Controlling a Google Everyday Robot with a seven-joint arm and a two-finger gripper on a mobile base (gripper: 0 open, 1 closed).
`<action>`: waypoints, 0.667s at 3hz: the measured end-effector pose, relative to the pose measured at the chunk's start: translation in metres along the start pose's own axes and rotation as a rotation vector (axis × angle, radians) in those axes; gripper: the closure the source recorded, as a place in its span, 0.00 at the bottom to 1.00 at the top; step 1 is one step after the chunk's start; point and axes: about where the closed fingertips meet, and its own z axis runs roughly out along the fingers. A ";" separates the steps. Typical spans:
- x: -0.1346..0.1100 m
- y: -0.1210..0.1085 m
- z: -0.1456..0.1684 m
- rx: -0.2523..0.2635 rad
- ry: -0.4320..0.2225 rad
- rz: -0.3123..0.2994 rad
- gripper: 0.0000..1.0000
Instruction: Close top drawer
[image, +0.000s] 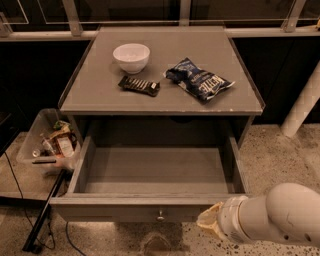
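The arm (287, 212) fills the lower right corner of the frame as a thick, smooth, glossy white shell, rounded like a fat tube. Toward its left end it narrows into a shorter white collar (232, 226) with faint ring-like seams. Past the collar, at the lower centre-right, the gripper (209, 223) shows as a cream-tan, tapering piece, duller than the shell.

One grey cabinet (100, 92) with one drawer (155, 170) pulled open, and one small round knob (160, 216) on its front. On the cabinet top: one white bowl (131, 57), one dark snack bar (139, 85) and one blue chip bag (199, 80). One clear plastic bin (34, 137) of clutter on the floor at left. One gripper (207, 223), low at right, just before the drawer front
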 end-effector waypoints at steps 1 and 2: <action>0.000 0.000 0.000 0.000 0.000 0.000 0.35; -0.005 -0.008 0.010 -0.008 -0.003 -0.010 0.12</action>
